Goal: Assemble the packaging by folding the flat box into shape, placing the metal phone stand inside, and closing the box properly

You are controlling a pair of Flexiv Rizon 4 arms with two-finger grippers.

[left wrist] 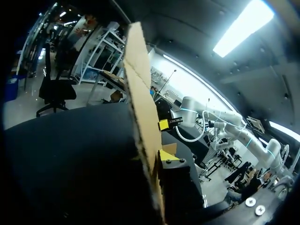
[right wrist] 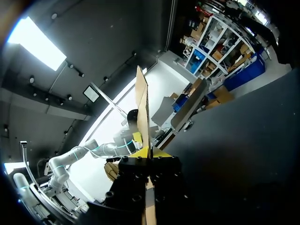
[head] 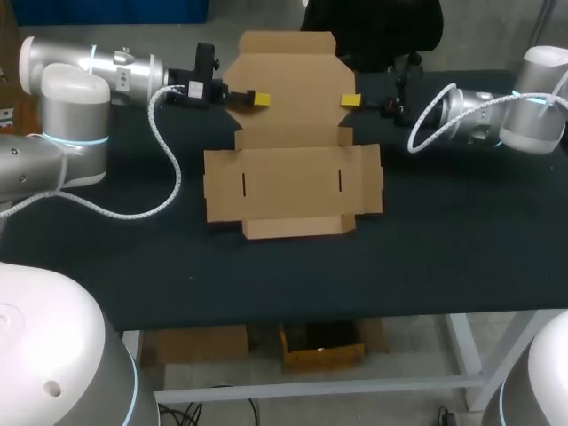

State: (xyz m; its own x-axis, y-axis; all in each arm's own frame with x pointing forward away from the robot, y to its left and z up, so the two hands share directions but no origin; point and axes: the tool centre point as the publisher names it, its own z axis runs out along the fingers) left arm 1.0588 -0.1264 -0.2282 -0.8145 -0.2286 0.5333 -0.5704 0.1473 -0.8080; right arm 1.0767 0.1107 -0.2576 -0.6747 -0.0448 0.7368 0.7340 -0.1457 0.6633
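flat box (head: 293, 182) (rear panel raised) | left jaws: pinching its edge | right jaws: same

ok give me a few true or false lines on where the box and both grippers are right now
1. The right gripper is shut on an edge of the cardboard box. True.
2. The metal phone stand sits inside the box. False: no stand shows in any view.
3. The box's near panels lie flat on the table. True.
4. The left gripper hangs open, away from the box. False: it pinches the left edge of the far panel.
5. The box is closed. False: it is unfolded, and only its far panel is raised.
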